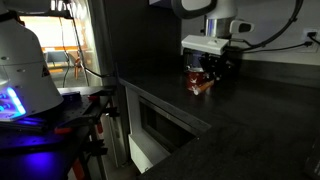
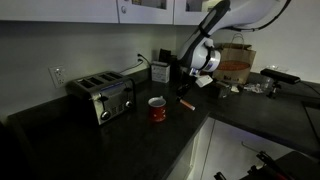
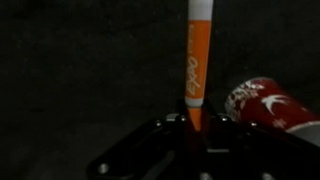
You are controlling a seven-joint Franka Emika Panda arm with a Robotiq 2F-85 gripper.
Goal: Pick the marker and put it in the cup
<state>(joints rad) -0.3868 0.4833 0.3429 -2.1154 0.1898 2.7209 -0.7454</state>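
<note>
The claw (image 3: 195, 122) comes in from the 6 o'clock edge of the wrist view, its dark fingers either side of the near tip of the marker (image 3: 195, 55). The fingers are pinching the tip.

The marker is an orange stick with a paler white end. It runs from the claw straight toward 12 o'clock, white end farthest away, with pale lettering along its barrel. In an exterior view the marker (image 2: 186, 103) shows as a short orange-red line against the dark tabletop (image 2: 90, 140), with the claw (image 2: 188, 88) right above it at 12 o'clock. It is lifted a little off the surface.

The cup (image 3: 268, 105) is at about 4 o'clock from the marker in the wrist view, near it but apart, showing red sides with a white pattern. In the exterior view the cup (image 2: 157, 110) stands upright at about 8 o'clock from the marker.

Farther out, a silver toaster (image 2: 100, 97) sits at 9 o'clock from the cup, and a white box (image 2: 160, 71) stands against the wall at 12 o'clock. A brown paper bag (image 2: 236, 63) lies beyond the arm at about 2 o'clock.
</note>
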